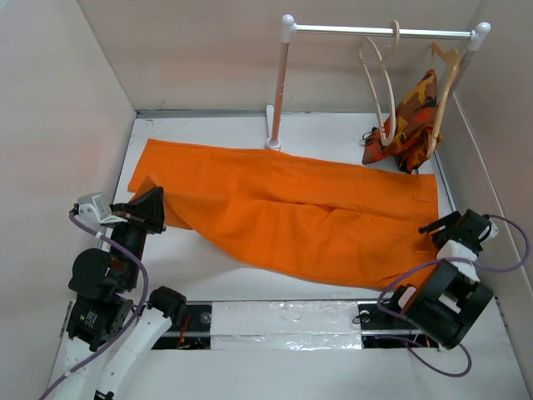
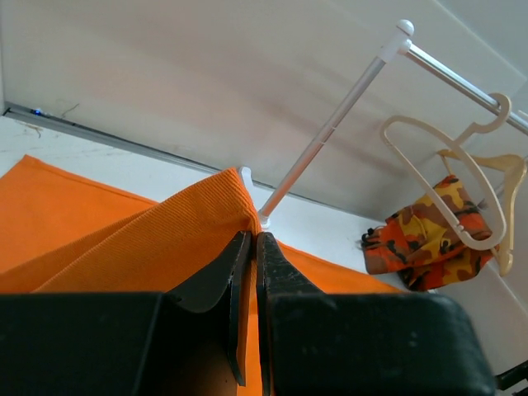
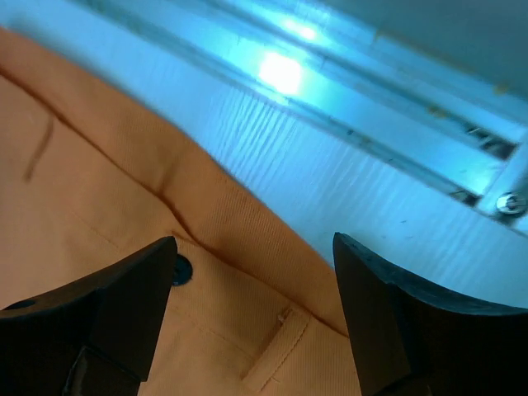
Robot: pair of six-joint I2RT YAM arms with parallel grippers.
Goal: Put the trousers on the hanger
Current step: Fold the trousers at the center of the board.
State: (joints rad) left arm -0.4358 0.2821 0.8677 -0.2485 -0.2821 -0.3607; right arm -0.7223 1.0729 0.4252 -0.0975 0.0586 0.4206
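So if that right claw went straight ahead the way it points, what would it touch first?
Probably the waistband of the plain bright orange cloth trousers, just beyond the open right gripper; depth is unclear.

- The trousers (image 1: 291, 208) are matt orange cloth with a fine ribbed weave; their waist button (image 3: 180, 268) is dark and smooth.
- The hanger (image 1: 371, 86) is pale, smooth wood.
- The rail (image 1: 375, 31) is shiny metal with white plastic caps.
- The fingers (image 2: 210, 285) are matt black plastic.
- The desk (image 1: 208, 271) is smooth and white, and its tape strip (image 1: 283, 317) is glossy and crinkled.
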